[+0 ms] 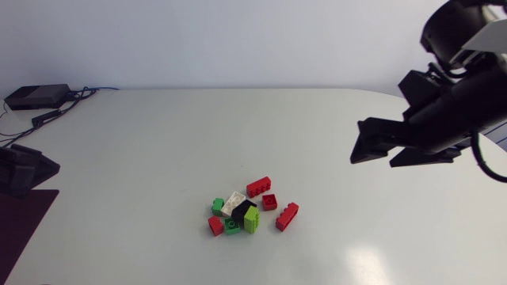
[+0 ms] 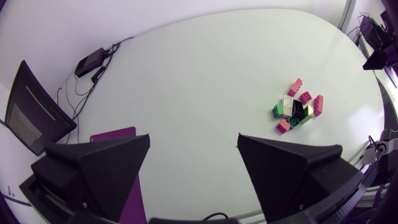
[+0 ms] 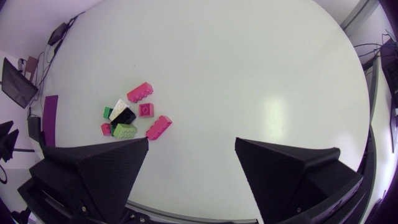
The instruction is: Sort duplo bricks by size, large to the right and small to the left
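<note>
- The pile of bricks (image 1: 249, 212) lies unsorted in one tight cluster on the table (image 1: 142, 158), toward its near edge; nothing has been moved out to either side of it.
- The right gripper (image 1: 376, 157) hangs in the air on the pile's right and farther back. Its fingers are spread wide with nothing between them.
- In its own wrist view the pile lies ahead of the right gripper (image 3: 191, 142), off toward one finger rather than in line with the gap.
- The left gripper (image 2: 194, 140) is also wide open and empty, well apart from the pile on its left. I judge the right arm the nearer one.
- The long red brick (image 1: 287, 216) on the pile's right fringe is the closest large piece to that arm. Its long axis runs slantwise, so I expect the fingers would need turning to close across its short sides.
- A black brick (image 1: 243, 210) in the pile's middle sits wedged between a white brick (image 1: 234, 203) and a lime brick (image 1: 251, 220); its size is hard to tell.
- In the head view the left arm is mostly cut off.
</note>
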Controlling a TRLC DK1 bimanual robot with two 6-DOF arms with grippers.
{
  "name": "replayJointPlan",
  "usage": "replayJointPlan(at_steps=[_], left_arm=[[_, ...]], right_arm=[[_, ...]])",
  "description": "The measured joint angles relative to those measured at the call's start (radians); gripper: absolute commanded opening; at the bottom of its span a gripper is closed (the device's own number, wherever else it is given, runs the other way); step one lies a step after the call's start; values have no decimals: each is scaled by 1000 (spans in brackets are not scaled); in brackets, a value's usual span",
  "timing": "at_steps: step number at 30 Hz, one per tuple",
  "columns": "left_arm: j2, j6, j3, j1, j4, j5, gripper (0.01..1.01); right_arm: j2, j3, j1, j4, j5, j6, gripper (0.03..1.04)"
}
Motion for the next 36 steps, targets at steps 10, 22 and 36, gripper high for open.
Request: replayJointPlan(at_steps=[10,22,36], left_arm=[[-13,0,0,-14,27,0,979],[29,0,-4,-13,98,0,979],[28,22,-52,-13,150,0,979]], right_arm=[[141,-76,166,124,172,-19,1003],[233,-262,312,515,381,82,1003],[179,-96,238,224,39,-272,1002]])
